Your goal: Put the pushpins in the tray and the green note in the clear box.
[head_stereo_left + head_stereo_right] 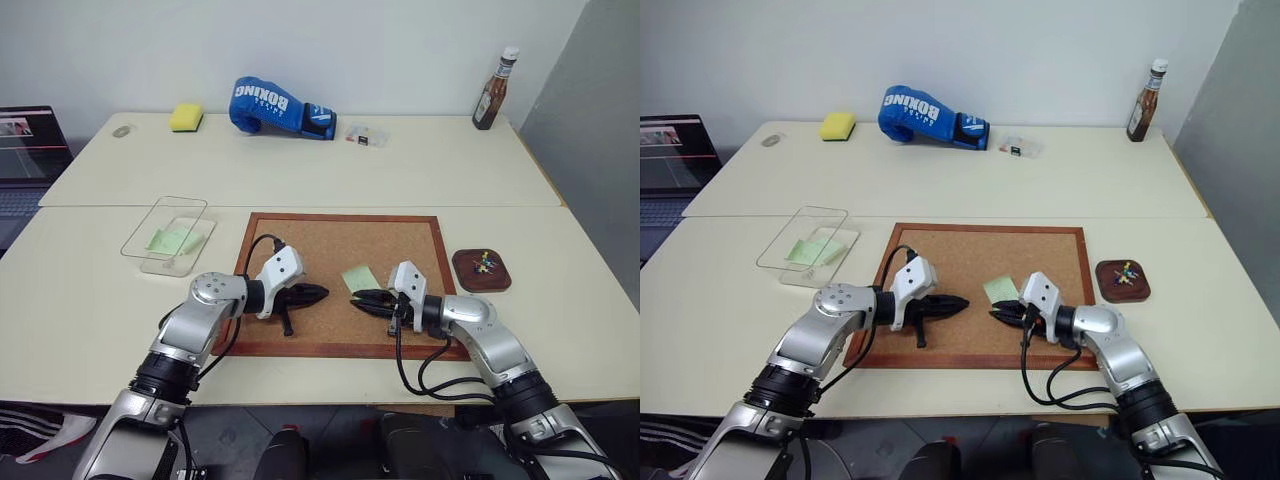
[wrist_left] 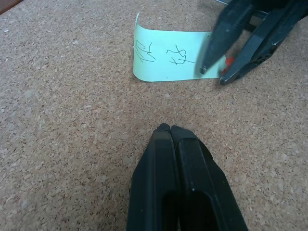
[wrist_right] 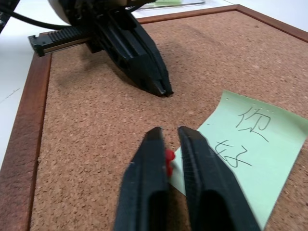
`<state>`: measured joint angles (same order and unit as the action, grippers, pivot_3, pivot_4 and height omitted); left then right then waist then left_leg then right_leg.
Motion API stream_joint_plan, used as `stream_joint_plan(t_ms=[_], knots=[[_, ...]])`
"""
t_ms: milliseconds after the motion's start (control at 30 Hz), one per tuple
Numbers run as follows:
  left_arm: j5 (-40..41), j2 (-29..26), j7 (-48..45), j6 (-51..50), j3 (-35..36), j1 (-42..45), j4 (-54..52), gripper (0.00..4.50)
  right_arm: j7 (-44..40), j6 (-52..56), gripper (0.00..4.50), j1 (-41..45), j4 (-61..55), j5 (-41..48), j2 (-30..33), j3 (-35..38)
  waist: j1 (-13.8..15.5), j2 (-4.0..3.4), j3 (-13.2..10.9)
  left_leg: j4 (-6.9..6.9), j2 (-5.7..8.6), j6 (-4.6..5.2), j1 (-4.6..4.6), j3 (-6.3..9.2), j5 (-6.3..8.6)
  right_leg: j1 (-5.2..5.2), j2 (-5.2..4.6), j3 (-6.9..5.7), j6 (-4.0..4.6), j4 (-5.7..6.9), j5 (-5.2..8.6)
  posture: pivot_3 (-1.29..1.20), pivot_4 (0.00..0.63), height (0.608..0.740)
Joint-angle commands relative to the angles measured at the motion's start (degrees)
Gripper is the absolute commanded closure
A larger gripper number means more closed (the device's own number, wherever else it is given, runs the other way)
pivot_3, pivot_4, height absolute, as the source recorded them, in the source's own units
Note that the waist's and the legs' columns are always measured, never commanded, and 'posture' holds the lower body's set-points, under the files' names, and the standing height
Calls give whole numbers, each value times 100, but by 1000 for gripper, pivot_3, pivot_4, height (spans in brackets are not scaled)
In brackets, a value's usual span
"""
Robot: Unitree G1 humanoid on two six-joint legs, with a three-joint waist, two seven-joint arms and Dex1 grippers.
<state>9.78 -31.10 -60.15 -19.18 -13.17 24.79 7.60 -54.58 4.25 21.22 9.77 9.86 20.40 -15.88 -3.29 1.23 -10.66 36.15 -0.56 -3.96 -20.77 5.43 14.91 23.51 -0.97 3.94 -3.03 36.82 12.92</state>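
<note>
Laptop (image 1: 30, 150): far left, at the desk's edge, screen lit.
Sponge (image 1: 186, 117): yellow, far left part of the rear desk (image 1: 300, 170).
Clear box (image 1: 150, 240): on the near desk, left of the board; a pale green slip (image 1: 172, 240) lies inside.
Glove (image 1: 275, 105): blue boxing glove, rear desk, right of the sponge.
Board (image 1: 340, 245): wood-framed cork board, middle of the near desk.
Left gripper (image 2: 166, 128): over the board's left half, tip aimed toward the note; jaws pressed together, holding nothing.
Green note (image 3: 252, 139): flat on the cork between the two grippers, handwriting on it, one edge curled up; apart from the left gripper.
Pushpin (image 3: 168, 155): red head at the note's near corner, seated between the right jaws.
Right gripper (image 3: 167, 132): at the note's corner, aimed toward the left gripper; jaws narrowed onto the pushpin.
Small case (image 1: 366, 134): clear, rear desk, just right of the glove.
Tray (image 1: 462, 268): dark reddish-brown, near desk just right of the board; mixed coloured pins (image 1: 484, 263) inside.
Bottle (image 1: 495, 90): dark sauce bottle, white cap, upright at the rear desk's far right.
</note>
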Motion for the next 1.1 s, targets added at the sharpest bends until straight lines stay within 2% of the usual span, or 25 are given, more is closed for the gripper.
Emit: stream_joint_plan(t_ms=[33,800,867,933,1100], knots=[[-201,-50,-92,-184,-313,-256,146,4500,-58,-159,4441,8,-64,-59,32,17,0,0,0,0,0,0,0,0,0,0,0,0,0,0,0,0,150,740],[-171,106,48,-146,-290,-267,205,4500,-392,257,4441,680,-811,179,434,382,6,-1,1,-1,0,0,-2,5,0,0,0,-5,-3,1,-2,0,150,740],[-7,235,188,-225,-82,-237,194,4500,-442,192,4441,707,-808,143,492,376,10,-1,1,-1,1,0,-2,4,0,0,-2,-5,-3,0,-2,0,150,740],[460,432,282,-671,308,-151,103,4104,-495,99,4500,748,-790,100,555,364,26,-1,0,0,4,0,-2,4,0,-1,-5,-5,-4,0,-2,0,150,740],[2199,939,639,-2719,1396,-54,-677,3315,-555,-167,4500,909,-649,-9,654,386,12,5,-8,10,4,0,-7,11,-1,0,-4,-11,-6,6,-3,0,150,740]])
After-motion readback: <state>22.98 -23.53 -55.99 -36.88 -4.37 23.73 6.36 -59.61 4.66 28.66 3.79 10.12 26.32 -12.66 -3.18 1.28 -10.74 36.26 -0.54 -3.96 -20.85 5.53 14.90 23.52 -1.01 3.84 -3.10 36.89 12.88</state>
